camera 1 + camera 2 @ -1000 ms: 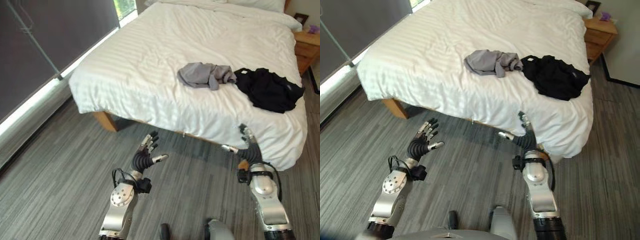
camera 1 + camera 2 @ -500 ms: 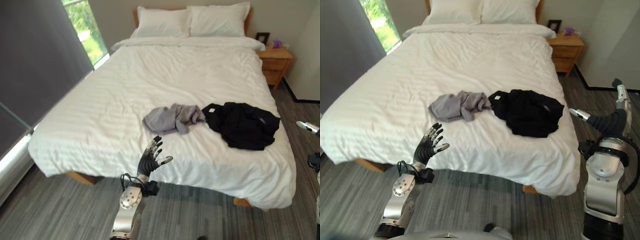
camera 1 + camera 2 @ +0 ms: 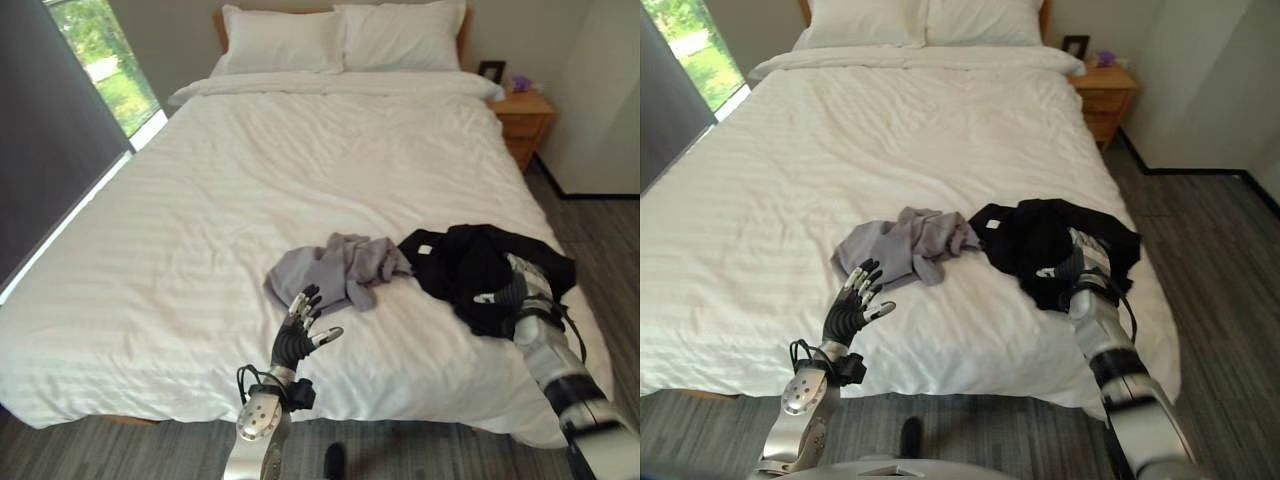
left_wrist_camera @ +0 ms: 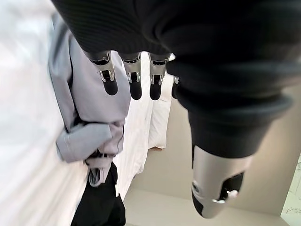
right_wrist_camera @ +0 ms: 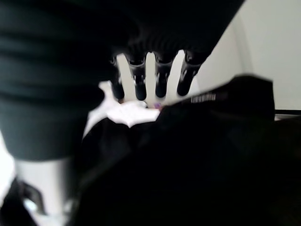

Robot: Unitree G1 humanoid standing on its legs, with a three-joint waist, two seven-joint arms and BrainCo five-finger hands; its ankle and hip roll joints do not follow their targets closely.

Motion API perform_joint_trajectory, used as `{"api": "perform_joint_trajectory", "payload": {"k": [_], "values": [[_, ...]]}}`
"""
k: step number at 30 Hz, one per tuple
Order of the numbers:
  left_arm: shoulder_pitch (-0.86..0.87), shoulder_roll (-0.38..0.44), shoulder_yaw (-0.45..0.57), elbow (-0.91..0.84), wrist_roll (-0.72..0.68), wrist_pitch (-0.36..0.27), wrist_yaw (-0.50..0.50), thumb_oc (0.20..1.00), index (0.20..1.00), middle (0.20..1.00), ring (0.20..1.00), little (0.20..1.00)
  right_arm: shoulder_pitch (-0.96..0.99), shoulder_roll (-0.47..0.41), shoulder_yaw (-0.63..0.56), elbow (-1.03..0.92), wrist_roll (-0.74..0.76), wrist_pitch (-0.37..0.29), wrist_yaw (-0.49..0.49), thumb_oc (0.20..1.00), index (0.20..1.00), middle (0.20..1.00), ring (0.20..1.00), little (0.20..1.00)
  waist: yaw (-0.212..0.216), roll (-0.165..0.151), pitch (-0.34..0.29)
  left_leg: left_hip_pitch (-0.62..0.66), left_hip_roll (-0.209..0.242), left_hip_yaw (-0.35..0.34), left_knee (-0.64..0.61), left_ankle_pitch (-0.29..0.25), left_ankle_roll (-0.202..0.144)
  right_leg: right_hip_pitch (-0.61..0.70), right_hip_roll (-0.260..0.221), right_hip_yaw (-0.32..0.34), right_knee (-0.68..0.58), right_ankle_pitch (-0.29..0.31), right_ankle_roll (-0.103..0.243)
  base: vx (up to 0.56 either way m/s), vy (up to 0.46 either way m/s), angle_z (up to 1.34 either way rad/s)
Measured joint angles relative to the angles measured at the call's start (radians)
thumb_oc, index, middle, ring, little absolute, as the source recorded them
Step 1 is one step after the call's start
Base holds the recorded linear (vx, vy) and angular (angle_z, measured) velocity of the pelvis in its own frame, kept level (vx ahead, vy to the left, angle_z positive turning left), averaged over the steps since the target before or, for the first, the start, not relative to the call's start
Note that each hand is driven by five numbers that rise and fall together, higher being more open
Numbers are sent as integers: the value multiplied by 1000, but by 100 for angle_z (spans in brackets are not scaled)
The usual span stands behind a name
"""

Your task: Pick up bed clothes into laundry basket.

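Observation:
Two garments lie crumpled side by side on the white bed [image 3: 230, 180], near its foot. The grey garment [image 3: 335, 268] is on the left and the black garment [image 3: 470, 265] on the right, their edges touching. My left hand [image 3: 293, 340] is raised over the bed's near edge, just short of the grey garment [image 4: 87, 113], open with straight fingers [image 4: 135, 82] and holding nothing. My right hand [image 3: 1081, 264] hovers just above the near part of the black garment [image 5: 202, 160]; its fingers [image 5: 161, 77] stretch out straight over the cloth, open.
Two white pillows [image 3: 340, 35] lie at the head of the bed. A wooden nightstand [image 3: 522, 115] stands at the far right beside a wall. A window [image 3: 95, 65] runs along the left. Grey floor [image 3: 1220, 250] lies to the right of the bed.
The camera has moved in over the bed. My right hand has swung in from beside the bed over the black garment. My left hand is now closer to the grey garment.

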Motion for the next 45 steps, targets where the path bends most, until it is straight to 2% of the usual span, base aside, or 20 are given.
{"api": "perform_joint_trajectory", "payload": {"k": [2,3,7,12,14,18,19,20,22,23,25,29,33,34,36,38,40,42,44,45], "values": [[6,20,6,-8,0,-1,2,1000,1000,1000,1000,1000,-110,58,47,205,-23,-19,-124,1000,1000,1000,1000,1000,29,1,4,9,-7,-6,0,-11,5,1,-8,2,15,-6,3,57,33,8],[8,26,6,-10,0,-1,2,1000,1000,1000,1000,1000,-121,62,47,210,-25,-20,-146,1000,1000,1000,1000,1000,34,1,5,7,-11,-8,0,-11,6,2,-9,2,15,-6,3,64,44,16],[40,60,-29,-12,-1,-6,2,1000,1000,1000,1000,1000,-219,83,88,399,-40,-43,-416,1000,1000,1000,1000,1000,41,-1,27,-26,-19,-14,-2,-14,3,-5,-10,-4,-13,-12,10,39,40,10],[66,72,-38,-47,-5,-8,-2,1000,1000,1000,1000,1000,-236,78,133,527,-38,-13,-492,1000,1000,1000,1000,1000,31,5,51,-91,-18,-19,-2,-1,3,-57,-2,-19,-25,-10,7,-10,24,6],[33,106,-75,-83,-10,-24,-8,1000,1000,1000,1000,1000,-256,25,121,572,-35,-13,-515,1000,1000,1000,1000,1000,38,22,62,-150,-11,-52,-1,18,4,-117,13,-56,10,-12,5,-93,-25,43],[4,136,-94,-88,-13,-59,-5,1000,1000,1000,1000,1000,-315,-57,113,582,6,-18,-539,1000,1000,1000,1000,1000,54,26,89,-275,18,-79,23,41,-9,-264,39,-91,95,-47,-10,-88,-23,20],[-10,148,-102,-77,-12,-58,-4,1000,1000,1000,1000,1000,-339,-75,98,581,24,-18,-539,937,937,937,937,937,53,19,97,-300,18,-84,10,56,-22,-269,43,-94,59,-48,-12,-40,-21,16],[-12,147,-104,-62,-13,-58,0,1000,1000,1000,1000,1000,-355,-79,82,581,47,-18,-532,200,200,200,200,200,57,20,105,-307,26,-83,1,66,-26,-277,53,-92,48,-36,-17,-39,-24,4],[-1,153,-105,-57,-13,-58,1,1000,1000,1000,1000,1000,-354,-72,51,589,65,-22,-509,200,200,200,200,200,53,18,108,-309,32,-83,1,65,-28,-280,58,-91,50,-36,-18,-3,-14,-6],[6,186,-107,-61,-13,-67,0,1000,1000,1000,1000,1000,-356,-79,-23,584,100,-28,-469,200,200,200,200,200,55,18,109,-309,36,-80,1,64,-29,-282,61,-89,50,-36,-18,32,-3,-7],[13,217,-97,-63,-13,-76,3,1000,1000,1000,1000,1000,-350,-89,-42,569,124,-34,-448,200,200,200,200,200,54,18,108,-307,37,-75,1,60,-33,-279,61,-84,50,-34,-20,29,10,-6],[-4,337,-35,-126,-12,-83,13,1000,1000,1000,1000,1000,-295,-174,-87,414,149,-51,-345,200,200,200,200,200,55,16,111,-274,30,-62,0,59,-32,-250,49,-73,54,-33,-21,55,63,-1],[-95,492,102,-244,-9,-87,56,1000,1000,1000,1000,1000,-218,-236,-71,163,167,-48,-210,200,200,200,200,200,35,14,114,-188,30,0,0,40,-5,-195,31,-29,81,-35,-20,47,80,-26],[-182,564,152,-252,4,-88,80,1000,1000,1000,1000,1000,-227,-282,-71,62,166,-44,-166,200,200,200,200,200,17,12,115,-165,32,24,0,31,-2,-182,26,-10,78,-35,-16,15,77,-41],[-269,561,234,-250,17,-86,111,1000,1000,1000,1000,1000,-236,-332,-80,-62,171,-29,-125,200,200,200,200,200,-18,9,114,-145,33,43,-1,21,-7,-163,24,11,63,-32,-10,55,88,-36],[-372,520,292,-159,84,-42,166,1000,1000,1000,1000,1000,-214,-410,-127,-359,200,24,-61,200,200,200,200,200,-74,6,113,-122,38,76,-1,12,4,-155,19,46,62,-24,-6,38,54,-44],[-401,524,285,-82,116,11,192,1000,1000,1000,1000,1000,-220,-436,-160,-429,202,21,-55,200,200,200,200,200,-89,-14,108,-106,39,102,-1,13,5,-153,25,68,64,-19,-3,49,65,-52],[-454,532,247,13,191,39,204,1000,1000,1000,1000,1000,-137,-480,-251,-615,213,75,10,200,200,200,200,200,-127,-28,104,-97,51,117,-1,7,4,-144,24,83,50,-9,-8,29,35,-19],[-488,546,248,165,271,117,220,1000,1000,1000,1000,1000,-98,-494,-295,-772,209,83,49,200,200,200,200,200,-155,-32,101,-88,58,131,-1,2,11,-146,27,101,50,-8,-11,47,42,-32],[-499,547,221,355,368,188,243,1000,1000,1000,1000,1000,-69,-518,-325,-880,207,105,114,200,200,200,200,200,-210,-35,86,-75,61,154,-1,-1,16,-144,23,124,50,-5,-11,95,71,-48]]}}
